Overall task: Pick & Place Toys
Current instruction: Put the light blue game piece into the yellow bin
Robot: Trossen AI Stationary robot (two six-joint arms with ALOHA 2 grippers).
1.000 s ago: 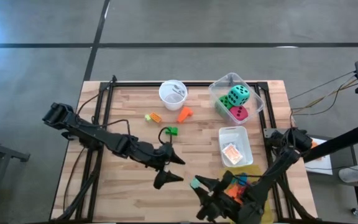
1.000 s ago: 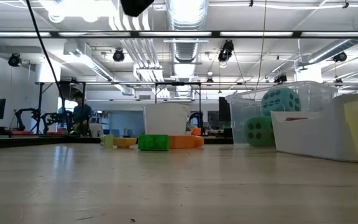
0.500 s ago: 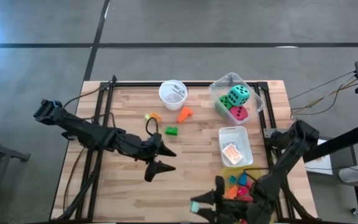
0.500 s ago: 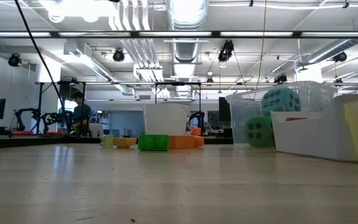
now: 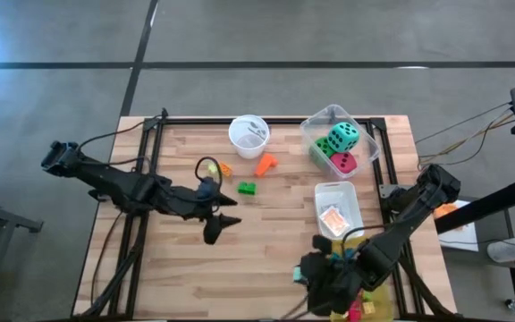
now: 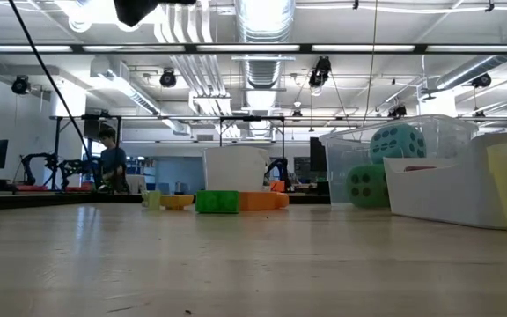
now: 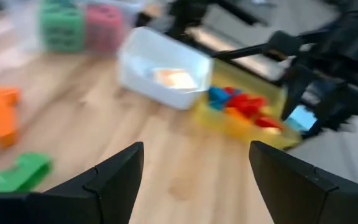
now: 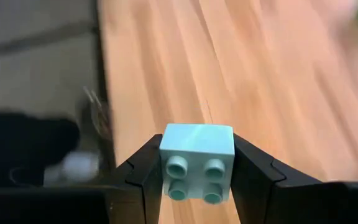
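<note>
1. High view: the left gripper (image 5: 219, 224) hangs over the middle of the wooden table (image 5: 186, 277), its fingers spread wide with nothing between them.
2. Just on its far side lies a green block (image 5: 247, 188); an orange block (image 5: 265, 164) and a small yellow-orange block (image 5: 223, 168) lie farther back, near the white cup (image 5: 248, 133).
3. At the table's near right corner, the right gripper (image 5: 322, 282) sits over the bare wood just left of the yellow bin (image 5: 371, 291), which holds red, blue and orange blocks (image 7: 241, 106).
4. Right wrist view: the right gripper's fingers (image 8: 145, 180) are clamped on a pale blue block (image 8: 197, 162), studs facing the camera.
5. A white bin (image 5: 339, 210) with the card pack (image 5: 333, 220) stands just behind the yellow bin.
6. At the far right, a clear bin (image 5: 339, 143) holds the teal die (image 5: 344, 137), the green die (image 5: 321, 150) and the red-pink die (image 5: 344, 163).
</note>
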